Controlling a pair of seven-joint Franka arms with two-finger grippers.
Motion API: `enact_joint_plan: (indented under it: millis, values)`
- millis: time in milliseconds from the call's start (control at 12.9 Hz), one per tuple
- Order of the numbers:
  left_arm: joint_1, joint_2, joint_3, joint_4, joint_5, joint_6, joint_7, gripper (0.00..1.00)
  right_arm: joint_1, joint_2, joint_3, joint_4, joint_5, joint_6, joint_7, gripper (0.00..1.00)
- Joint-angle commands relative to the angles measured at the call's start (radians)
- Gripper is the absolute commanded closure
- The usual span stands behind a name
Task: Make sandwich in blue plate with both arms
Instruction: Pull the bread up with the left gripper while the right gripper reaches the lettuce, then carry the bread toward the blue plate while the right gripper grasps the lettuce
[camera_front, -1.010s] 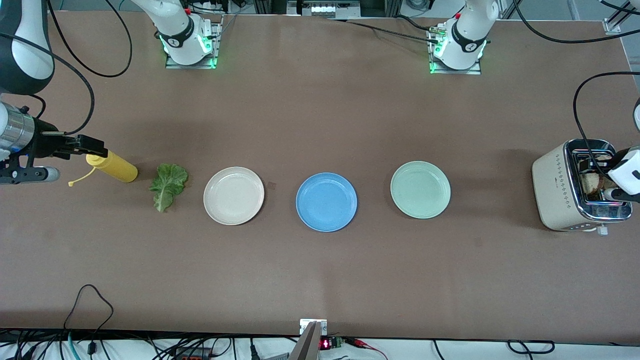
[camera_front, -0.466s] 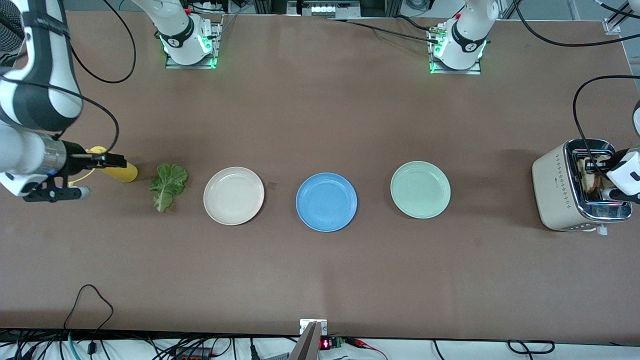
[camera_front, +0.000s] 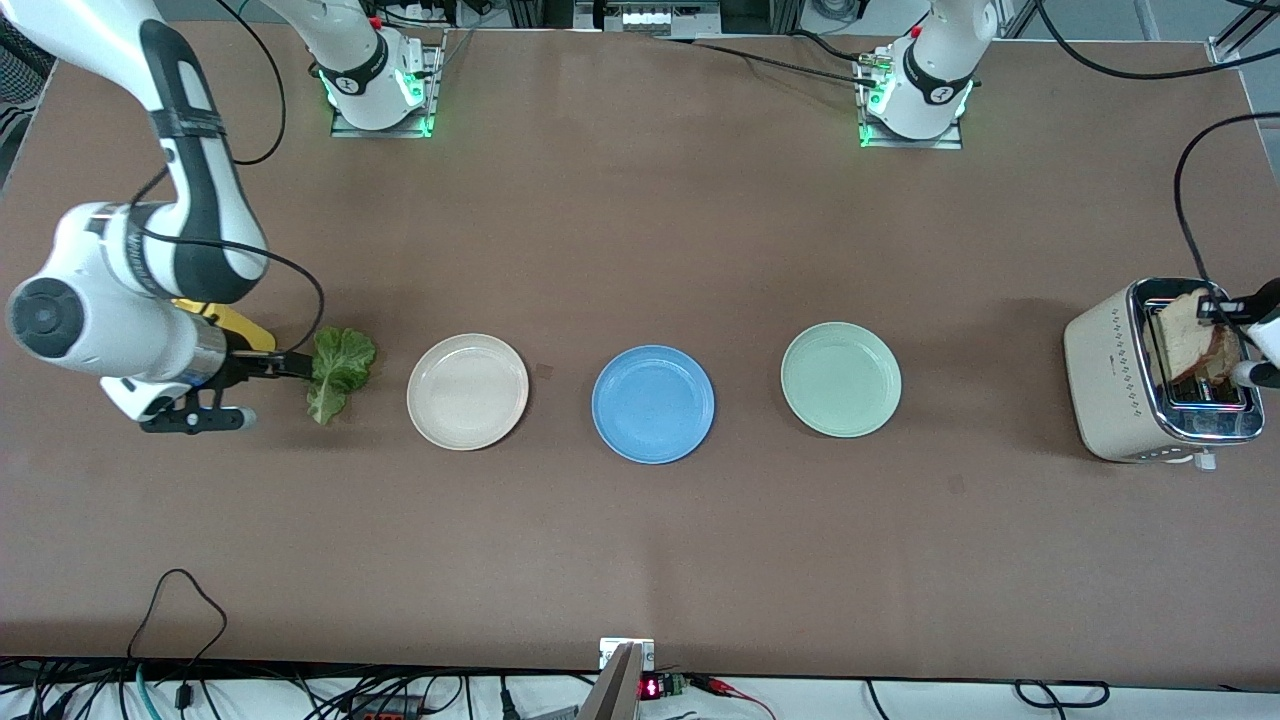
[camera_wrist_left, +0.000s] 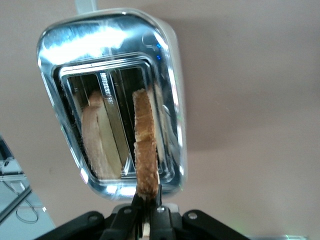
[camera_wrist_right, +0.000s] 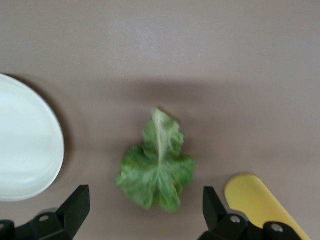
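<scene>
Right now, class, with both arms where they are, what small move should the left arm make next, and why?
Probably lift the bread slice clear of the toaster. The left gripper is shut on its edge, and its lower end sits at the slot. The blue plate is bare. The right gripper hangs open over the lettuce leaf.
</scene>
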Motion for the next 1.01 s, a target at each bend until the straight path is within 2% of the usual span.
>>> enact_joint_plan:
  millis: [0, 233, 466, 622, 777, 933]
  values:
    - [-0.055, 0.000, -0.033, 0.169, 0.021, -0.198, 0.020, 0.99, 0.012, 0.007, -0.002, -0.108, 0.003, 0.159, 0.054, 0.00]
    - [-0.169, 0.000, -0.076, 0.206, 0.001, -0.247, 0.005, 0.99, 0.000, 0.087, -0.002, -0.110, 0.004, 0.254, 0.054, 0.00]
    - [-0.265, 0.015, -0.150, 0.203, -0.040, -0.244, -0.129, 0.99, -0.003, 0.141, -0.005, -0.110, 0.007, 0.320, 0.054, 0.00]
    - [-0.300, 0.053, -0.157, 0.203, -0.195, -0.244, -0.210, 0.99, -0.003, 0.150, -0.005, -0.108, 0.009, 0.322, 0.054, 0.00]
    - [-0.380, 0.102, -0.160, 0.203, -0.319, -0.232, -0.230, 0.99, -0.005, 0.156, -0.007, -0.108, 0.010, 0.322, 0.054, 0.00]
    - [-0.403, 0.151, -0.162, 0.203, -0.488, -0.136, -0.274, 0.99, -0.005, 0.158, -0.007, -0.108, 0.010, 0.322, 0.055, 0.00]
